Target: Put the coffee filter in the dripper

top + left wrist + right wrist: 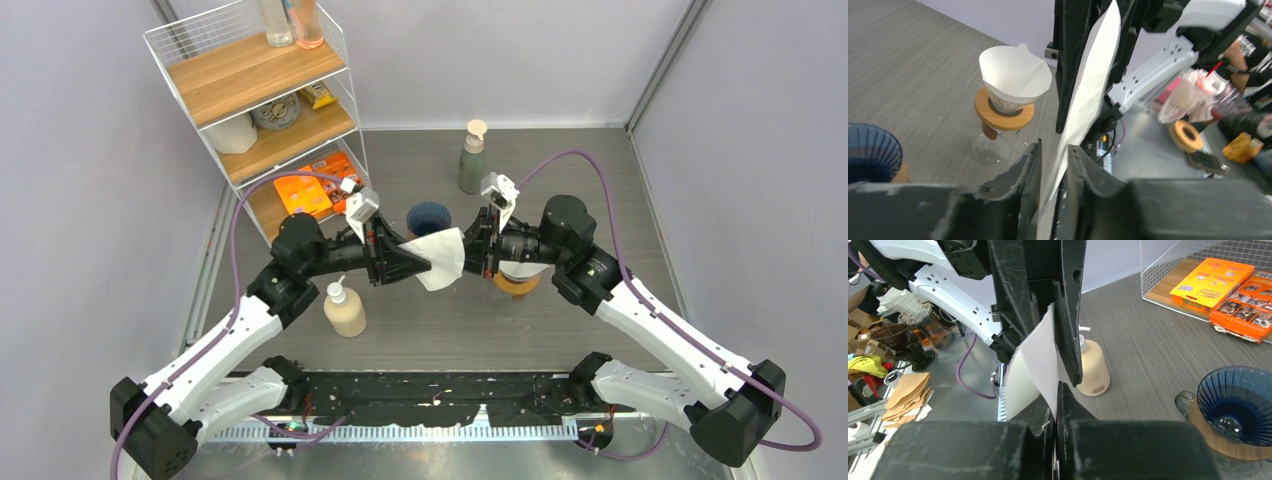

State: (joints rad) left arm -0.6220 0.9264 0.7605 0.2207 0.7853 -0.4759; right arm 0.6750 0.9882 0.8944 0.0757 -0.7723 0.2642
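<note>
Holding one coffee filter (443, 262) midair, just in front of the blue dripper (430, 218): right gripper clamps an edge, left gripper (418, 264) is open around the opposite edge. Second filter (1015, 75) sits in the wood-collared dripper (1003, 116). Two pump bottles (345, 310) (472, 158).

White paper coffee filter (440, 258) in mid-air, flattened, standing on edge, between left gripper (405, 263) and right gripper (470, 250), right pinching one edge, left open around the opposite edge. Blue ribbed dripper (430, 218) upright, mouth up, on wood collar (1205, 432), just beyond both sets of fingertips.
</note>
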